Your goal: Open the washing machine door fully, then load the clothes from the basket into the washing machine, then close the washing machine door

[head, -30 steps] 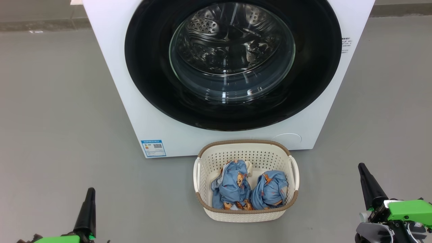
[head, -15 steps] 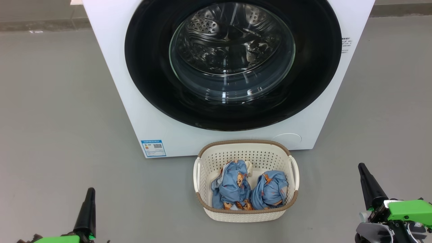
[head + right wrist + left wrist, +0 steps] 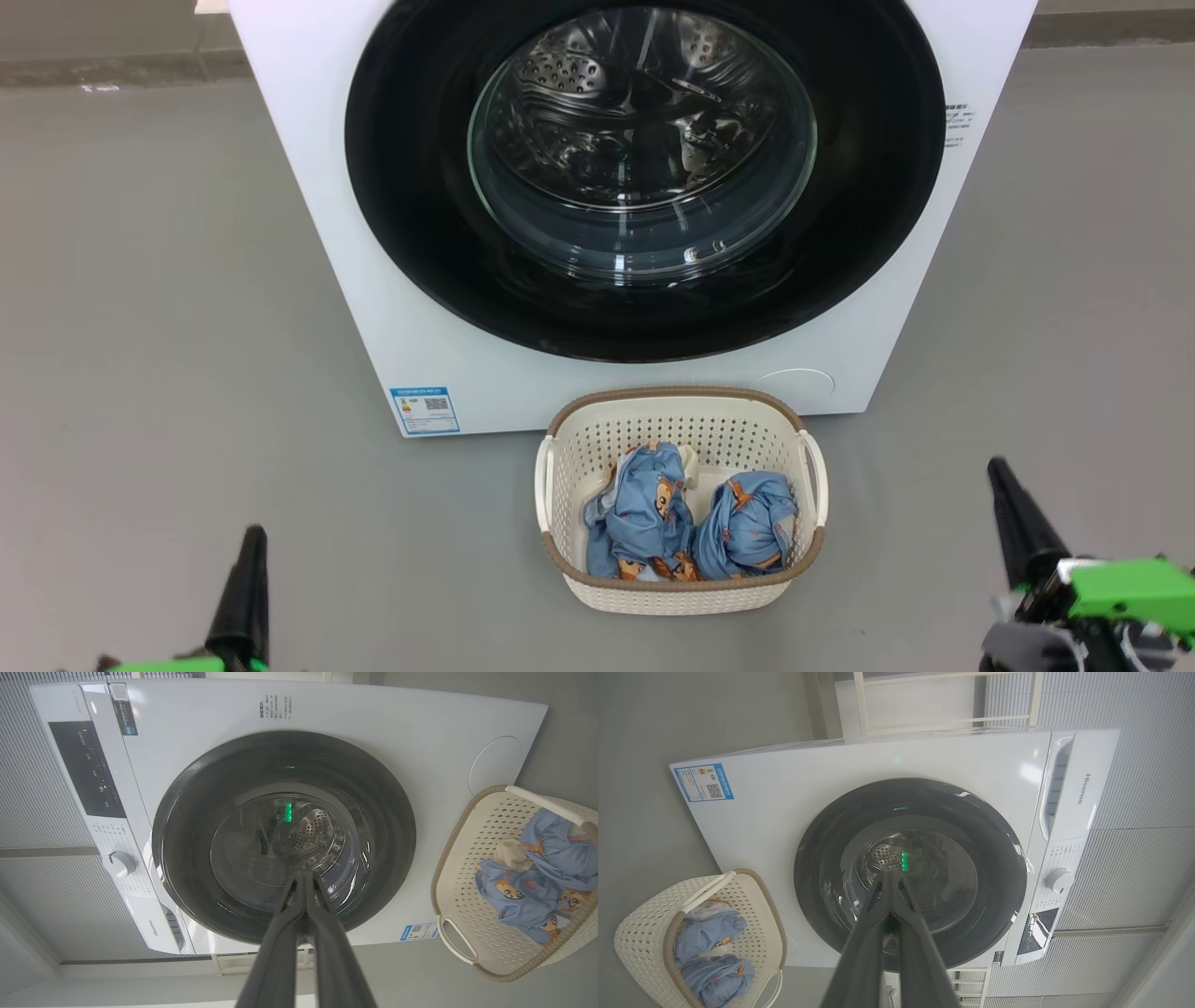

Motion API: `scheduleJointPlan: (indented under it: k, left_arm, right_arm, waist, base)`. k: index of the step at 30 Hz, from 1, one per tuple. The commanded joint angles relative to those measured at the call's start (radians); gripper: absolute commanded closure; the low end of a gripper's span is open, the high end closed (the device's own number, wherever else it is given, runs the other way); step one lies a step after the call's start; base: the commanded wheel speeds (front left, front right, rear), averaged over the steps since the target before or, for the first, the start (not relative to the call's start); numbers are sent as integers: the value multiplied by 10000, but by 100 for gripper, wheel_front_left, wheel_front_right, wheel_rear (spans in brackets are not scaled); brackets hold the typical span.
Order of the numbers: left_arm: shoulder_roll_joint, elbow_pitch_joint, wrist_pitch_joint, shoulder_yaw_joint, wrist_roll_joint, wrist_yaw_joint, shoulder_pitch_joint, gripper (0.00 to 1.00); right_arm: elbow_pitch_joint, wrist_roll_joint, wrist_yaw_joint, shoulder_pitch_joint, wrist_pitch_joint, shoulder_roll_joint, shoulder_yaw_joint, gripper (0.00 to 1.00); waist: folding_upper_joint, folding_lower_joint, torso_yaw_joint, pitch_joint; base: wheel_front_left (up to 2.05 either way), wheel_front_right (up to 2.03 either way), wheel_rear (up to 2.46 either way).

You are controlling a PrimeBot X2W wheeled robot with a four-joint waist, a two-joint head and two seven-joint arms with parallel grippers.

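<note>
Head view: washing machine door (image 3: 644, 159) closed on the washing machine (image 3: 308, 187), clothes (image 3: 653, 513) in the basket (image 3: 686, 391) just nearer, left gripper (image 3: 252, 541) near-left, right gripper (image 3: 999, 471) near-right. Left wrist: fingers (image 3: 866, 942) pinched together, aimed at that door. Right wrist: pinched together too.

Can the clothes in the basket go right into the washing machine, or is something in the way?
Yes: the round black door is shut across the washing machine, just behind the basket. It must open first.
</note>
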Motion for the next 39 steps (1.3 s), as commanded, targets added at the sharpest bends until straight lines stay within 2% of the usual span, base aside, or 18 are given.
scheduleJointPlan:
  k: [1,2,3,4,11,14,18,39]
  left_arm:
    - [-8,29,-3,-8,2,2,23,0]
    - [-32,128,-4,-23,3,2,96,0]
    - [-69,248,-5,-35,3,2,182,100]
    - [-109,358,-6,-51,4,2,288,0]
    - [-73,229,-206,-208,171,2,271,0]
    - [-34,184,-299,-281,297,2,270,0]
    - [25,116,-418,-346,568,2,249,0]
    - [192,-81,-1036,-583,3165,3,234,0]
  right_arm:
    - [46,0,-2,20,-4,13,2,0]
    - [166,0,-2,100,-4,53,5,0]
    - [299,0,-2,196,-5,103,11,100]
    - [424,0,-2,312,-5,157,17,0]
    - [288,-75,2,361,-162,132,24,0]
    - [246,-165,3,386,-258,105,47,0]
    - [191,-397,5,388,-391,7,133,0]
    - [2,-2449,15,211,-1044,-542,800,0]
  waist:
    - [-1,0,0,0]
    - [-1,0,0,1]
    - [-1,0,0,1]
    - [-1,0,0,1]
    - [-1,22,12,-17]
    - [-1,4,13,-7]
    - [-1,0,10,2]
    - [-1,0,-55,-54]
  base:
    - [0,0,0]
    - [0,0,0]
    - [0,0,0]
    - [0,0,0]
    - [0,0,0]
    - [0,0,0]
    - [0,0,0]
    - [0,0,0]
